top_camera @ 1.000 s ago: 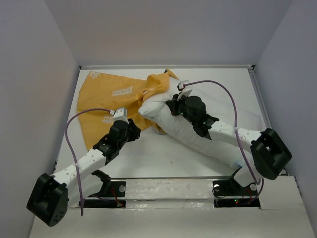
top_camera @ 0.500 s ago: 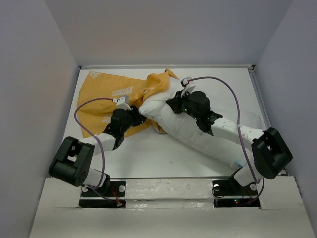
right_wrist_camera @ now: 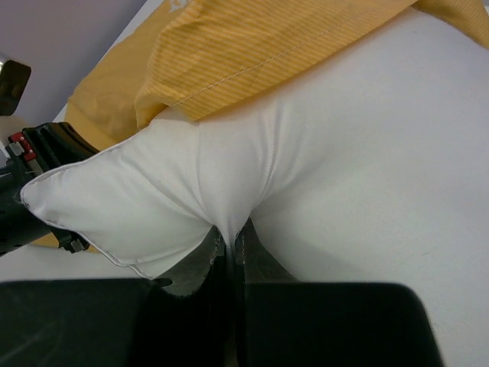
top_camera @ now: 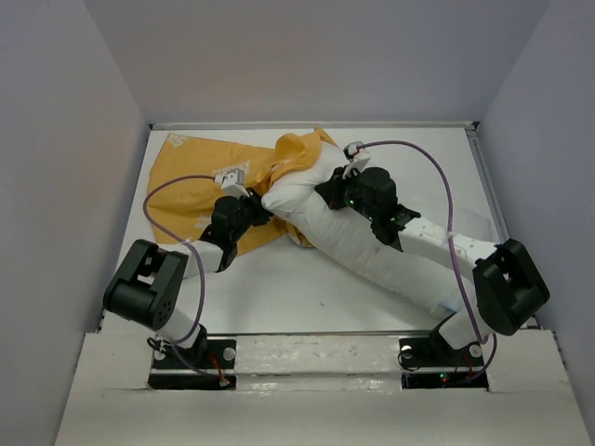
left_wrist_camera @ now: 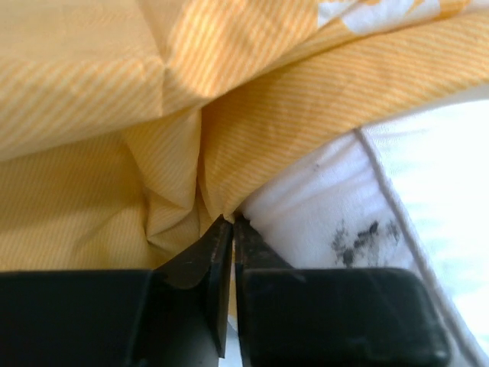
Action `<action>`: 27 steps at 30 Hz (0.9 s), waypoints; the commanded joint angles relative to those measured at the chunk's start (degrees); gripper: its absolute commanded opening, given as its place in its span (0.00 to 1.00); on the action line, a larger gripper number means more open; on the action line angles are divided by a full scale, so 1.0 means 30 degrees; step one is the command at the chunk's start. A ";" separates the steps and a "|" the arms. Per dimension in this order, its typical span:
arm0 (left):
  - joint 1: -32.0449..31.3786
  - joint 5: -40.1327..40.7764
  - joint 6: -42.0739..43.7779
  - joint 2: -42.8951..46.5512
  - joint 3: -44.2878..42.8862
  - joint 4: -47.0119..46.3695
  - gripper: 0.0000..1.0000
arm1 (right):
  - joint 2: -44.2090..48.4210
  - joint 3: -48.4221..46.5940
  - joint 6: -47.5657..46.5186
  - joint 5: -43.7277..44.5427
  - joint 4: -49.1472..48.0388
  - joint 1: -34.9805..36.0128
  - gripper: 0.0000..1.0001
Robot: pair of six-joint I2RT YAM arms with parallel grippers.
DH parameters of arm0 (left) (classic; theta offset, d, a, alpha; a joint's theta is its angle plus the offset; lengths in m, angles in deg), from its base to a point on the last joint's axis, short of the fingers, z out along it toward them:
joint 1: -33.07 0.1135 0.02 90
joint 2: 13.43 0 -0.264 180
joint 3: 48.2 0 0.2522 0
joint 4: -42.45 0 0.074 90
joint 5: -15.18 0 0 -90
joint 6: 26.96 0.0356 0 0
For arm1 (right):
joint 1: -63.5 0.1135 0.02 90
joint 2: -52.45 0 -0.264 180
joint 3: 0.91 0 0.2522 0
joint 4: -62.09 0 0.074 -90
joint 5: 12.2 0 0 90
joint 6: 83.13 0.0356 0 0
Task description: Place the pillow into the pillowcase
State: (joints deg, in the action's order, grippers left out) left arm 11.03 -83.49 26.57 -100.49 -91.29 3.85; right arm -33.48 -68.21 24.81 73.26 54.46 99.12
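The white pillow lies diagonally from the table's middle toward the right arm's base. Its far corner pokes at the mouth of the mustard-yellow pillowcase, which is spread at the back left. My left gripper sits at the pillow's far corner. In the left wrist view the left gripper is shut on a fold of the pillowcase, and the pillow lies just to the right of that fold. My right gripper is shut on a pinch of the pillow, under the pillowcase hem.
The white table is boxed in by grey walls on the left, back and right. Purple cables loop above both arms. The left arm's elbow is folded near the front left edge.
The left arm has folded, its elbow pulling back, while its gripper moved to the pillowcase edge by the pillow's corner and shut on it. The right gripper stayed shut on the pillow.
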 commanded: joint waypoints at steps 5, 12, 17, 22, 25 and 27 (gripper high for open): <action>-0.0035 0.1717 0.0935 0.0778 -0.0453 -0.1678 0.00 | 0.0519 -0.0698 -0.0001 -0.0042 0.0858 -0.0036 0.00; -0.1761 0.1482 0.1491 0.6865 0.1452 0.1655 0.00 | -0.0533 -0.1722 -0.0351 0.2505 0.1240 -0.0417 0.00; -0.2379 0.1074 0.1434 1.1819 0.1629 0.5875 0.00 | -0.1444 -0.2135 -0.0909 0.3621 0.1416 -0.0417 0.00; -0.2350 0.0283 0.1609 1.3348 0.1307 0.7755 0.00 | -0.0306 -0.1374 -0.1085 0.2044 0.2233 -0.0417 0.50; -0.2350 0.0311 0.1785 1.3027 0.1160 0.7814 0.00 | 0.1860 -0.0669 -0.1348 -0.1409 0.3203 -0.0417 0.75; -0.2350 0.0165 0.1872 1.2764 0.0956 0.7843 0.00 | 0.3351 -0.0436 -0.1436 -0.3571 0.4547 -0.0417 0.84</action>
State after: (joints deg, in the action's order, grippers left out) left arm 4.18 -81.06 31.07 -62.35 -85.80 31.04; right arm -30.94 -71.47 22.31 74.33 59.99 98.33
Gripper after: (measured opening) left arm 0.014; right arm 0.786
